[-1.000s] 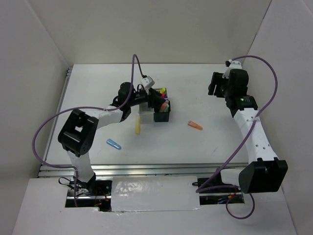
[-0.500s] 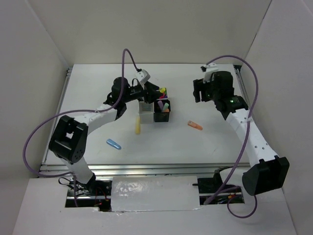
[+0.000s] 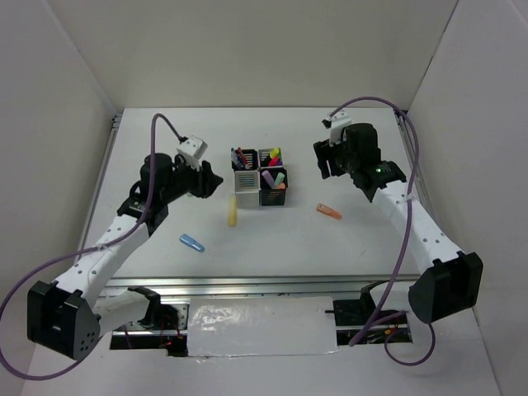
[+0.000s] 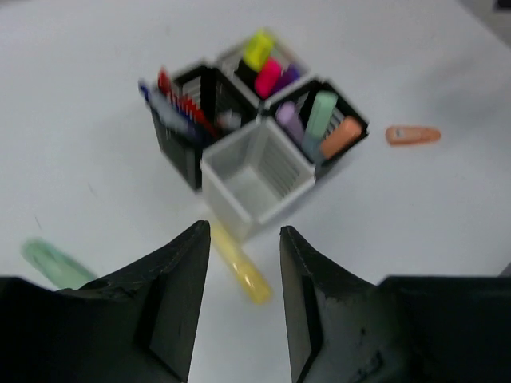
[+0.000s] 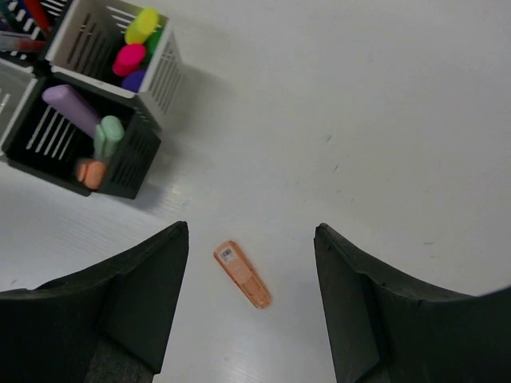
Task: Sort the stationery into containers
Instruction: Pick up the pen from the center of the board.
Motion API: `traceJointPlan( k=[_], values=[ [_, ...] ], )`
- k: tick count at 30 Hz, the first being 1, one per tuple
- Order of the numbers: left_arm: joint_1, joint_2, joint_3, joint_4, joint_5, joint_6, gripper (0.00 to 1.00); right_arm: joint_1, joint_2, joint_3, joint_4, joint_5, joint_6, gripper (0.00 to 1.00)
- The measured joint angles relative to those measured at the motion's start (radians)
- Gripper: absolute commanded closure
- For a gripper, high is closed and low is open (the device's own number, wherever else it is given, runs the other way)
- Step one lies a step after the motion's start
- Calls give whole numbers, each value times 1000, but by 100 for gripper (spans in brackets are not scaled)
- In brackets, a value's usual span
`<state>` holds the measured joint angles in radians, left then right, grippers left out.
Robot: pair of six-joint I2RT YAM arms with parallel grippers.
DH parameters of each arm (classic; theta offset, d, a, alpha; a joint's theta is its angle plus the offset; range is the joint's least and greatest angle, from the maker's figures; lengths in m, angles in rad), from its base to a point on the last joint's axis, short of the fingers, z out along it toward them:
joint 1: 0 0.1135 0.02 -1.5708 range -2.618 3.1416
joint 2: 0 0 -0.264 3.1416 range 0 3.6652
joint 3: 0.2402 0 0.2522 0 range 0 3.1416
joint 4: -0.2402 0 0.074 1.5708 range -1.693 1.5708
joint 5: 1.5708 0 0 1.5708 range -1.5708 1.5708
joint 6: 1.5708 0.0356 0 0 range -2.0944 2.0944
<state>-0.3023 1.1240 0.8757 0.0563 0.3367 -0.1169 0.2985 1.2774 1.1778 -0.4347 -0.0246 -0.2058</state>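
The containers (image 3: 259, 180) stand mid-table as a 2x2 block of cups. One black cup (image 4: 182, 124) holds thin red pens, and a white cup (image 4: 297, 65) holds bright-ended highlighters. The other black cup (image 4: 351, 128) holds pastel markers, while the near white cup (image 4: 255, 177) is bare inside. A yellow marker (image 3: 233, 212) lies by that cup and shows between my left fingers (image 4: 239, 267). My left gripper (image 3: 213, 181) (image 4: 243, 239) hangs open and empty, left of the block. My right gripper (image 3: 322, 163) (image 5: 251, 231) is open above an orange marker (image 3: 328, 211) (image 5: 242, 274).
A blue marker (image 3: 191, 242) lies loose on the table toward the front left, and a green one is seen blurred at the left edge of the left wrist view (image 4: 52, 263). White walls enclose the table on three sides. A metal rail (image 3: 247, 285) runs along the front edge.
My left gripper has drawn back left from over the containers, empty. My right gripper has moved left and forward, now over the orange marker.
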Motion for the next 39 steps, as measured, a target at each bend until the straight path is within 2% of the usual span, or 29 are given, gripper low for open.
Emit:
traceJointPlan(
  k=[7,11,15,18,24,32,39],
  values=[
    [-149,41,-160,-158,-260,-183,42,-91,40,4,-22,10,51,29],
    [-259,115,-179,-175,-412,-276,39,-113,39,8,-33,10,60,29],
    [-318,195,-178,-158,-504,-362,31,-130,20,5,-62,11,63,29],
    [-307,259,-178,-146,-539,-417,27,-151,-26,-12,-72,11,64,29],
    [-281,353,-174,-101,-563,-515,27,-184,-101,-47,-93,13,70,29],
    [-286,425,-132,-27,-548,-557,27,-208,-111,-78,-113,14,76,29],
    [-298,470,-103,-24,-586,-569,34,-221,-111,-79,-114,13,82,29]
  ],
)
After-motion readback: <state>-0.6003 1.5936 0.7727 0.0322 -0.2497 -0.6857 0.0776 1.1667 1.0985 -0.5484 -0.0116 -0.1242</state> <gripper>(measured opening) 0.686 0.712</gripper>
